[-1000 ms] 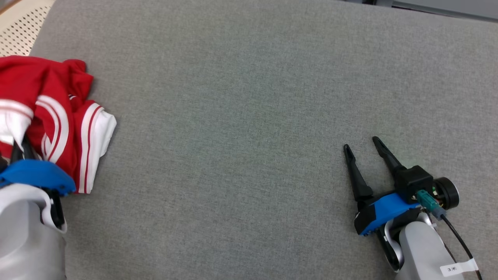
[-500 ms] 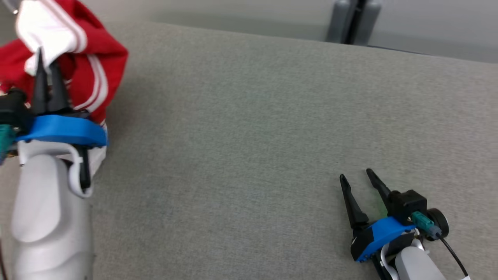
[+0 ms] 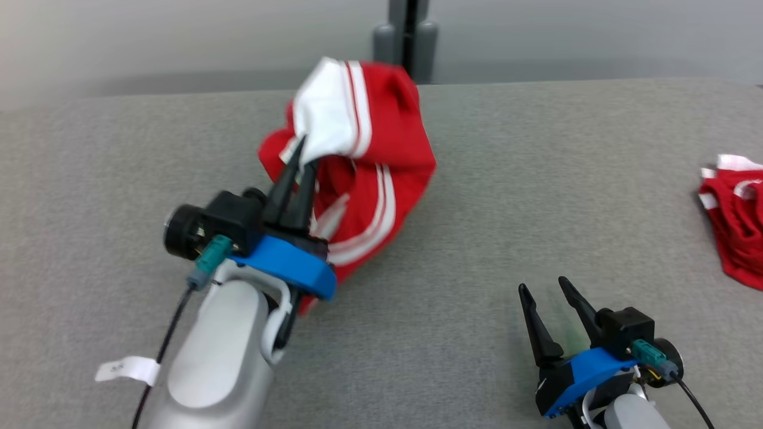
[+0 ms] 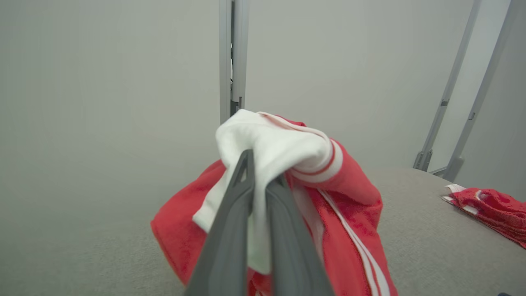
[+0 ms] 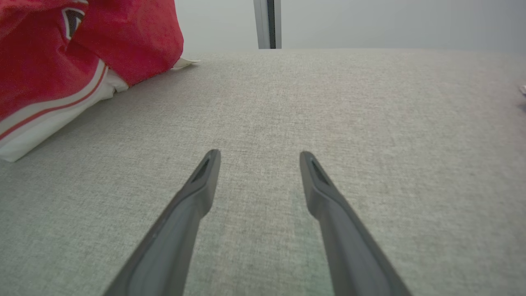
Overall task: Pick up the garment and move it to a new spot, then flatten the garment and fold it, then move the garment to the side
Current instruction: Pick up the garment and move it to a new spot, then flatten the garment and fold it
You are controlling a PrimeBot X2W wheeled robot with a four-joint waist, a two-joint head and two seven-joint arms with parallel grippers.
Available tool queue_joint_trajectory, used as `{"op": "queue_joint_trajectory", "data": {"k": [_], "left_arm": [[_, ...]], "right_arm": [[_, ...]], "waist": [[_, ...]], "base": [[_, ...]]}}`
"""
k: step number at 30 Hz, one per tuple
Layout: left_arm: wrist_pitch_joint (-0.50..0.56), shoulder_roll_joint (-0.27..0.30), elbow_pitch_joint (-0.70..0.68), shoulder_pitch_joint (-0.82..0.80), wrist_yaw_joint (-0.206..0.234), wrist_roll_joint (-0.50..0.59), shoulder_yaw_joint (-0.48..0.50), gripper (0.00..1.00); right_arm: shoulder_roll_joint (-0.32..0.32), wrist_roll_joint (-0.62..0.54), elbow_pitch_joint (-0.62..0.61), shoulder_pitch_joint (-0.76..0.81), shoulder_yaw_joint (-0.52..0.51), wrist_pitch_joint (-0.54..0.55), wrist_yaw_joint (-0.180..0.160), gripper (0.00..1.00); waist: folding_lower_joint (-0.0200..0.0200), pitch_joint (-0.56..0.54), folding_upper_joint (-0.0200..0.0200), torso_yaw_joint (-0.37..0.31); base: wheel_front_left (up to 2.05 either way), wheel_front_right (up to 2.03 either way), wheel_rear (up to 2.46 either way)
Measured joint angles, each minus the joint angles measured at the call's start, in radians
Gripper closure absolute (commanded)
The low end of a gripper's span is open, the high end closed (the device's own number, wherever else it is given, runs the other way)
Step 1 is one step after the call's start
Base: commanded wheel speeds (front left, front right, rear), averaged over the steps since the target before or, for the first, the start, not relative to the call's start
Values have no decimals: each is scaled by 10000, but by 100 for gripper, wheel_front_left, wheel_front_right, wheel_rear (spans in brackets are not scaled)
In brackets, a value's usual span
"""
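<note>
Fabric of grey weave is stretched over the wide table, by which the scene is spanned. Left of centre, the crumpled red garment with white stripes and a white cuff is held raised, while its lower folds are rested on the fabric. The white cuff is pinched between the pressed-together fingers of the left gripper. A smaller red-and-white cloth is laid at the far right. The right gripper is seen low at the near right, fingers spread over bare fabric.
</note>
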Motion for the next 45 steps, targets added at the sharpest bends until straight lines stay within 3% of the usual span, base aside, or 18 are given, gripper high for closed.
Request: {"op": "queue_joint_trajectory", "data": {"k": [4, 5, 6, 7, 13, 21, 27, 35, 38, 45], "left_arm": [[-2, -48, 500, 500, 0, -389, -637, 100], [-2, -50, 608, 663, 0, -454, -786, 91], [-2, -52, 738, 809, 0, -499, -897, 29], [-2, -54, 846, 936, 25, -510, -997, 0], [-2, -56, 1208, 1804, 424, -742, -731, 0], [-4, -46, 1039, 3204, 777, -422, 844, 0], [-2, -40, 313, 4560, 853, -123, 1806, 0], [-2, -48, -255, 5404, 867, -115, 1964, 0], [-2, -46, -293, 5405, 882, -115, 1925, 0], [-2, -46, -316, 5095, 848, -121, 1661, 0]], "right_arm": [[-2, 144, -52, 87, 42, 0, 0, 0], [-2, 184, -52, 135, 56, 0, 0, 0], [-2, 201, -52, 151, 67, 0, 0, 0], [-2, 203, -56, 152, 69, 0, 0, 0], [0, 284, -100, 233, -36, 0, 0, 0], [4, 307, -84, 626, -242, 0, 0, 0], [2, 307, -10, 1047, -318, 0, 2, 0], [0, 307, -13, 1355, -399, 0, 0, 0], [-2, 309, -17, 1341, -270, 0, 0, 0], [-2, 50, -543, 149, 1498, -2, 0, 0]], "waist": [[0, -121, 1, -520], [0, -151, 0, -617], [0, -176, 0, -699], [-1, -202, 0, -764], [0, -400, 0, -807], [-1, -1001, 0, -474], [-2, -1603, 0, -348], [-2, -1793, 0, -164], [-1, -1774, 0, -118], [0, -1423, 0, 197]], "base": [[0, 0, 0], [0, 0, 0], [0, 0, 0], [0, 0, 0], [0, 0, 0], [0, 0, 0], [0, 0, 0], [0, 0, 0], [0, 0, 0], [0, 0, 0]]}}
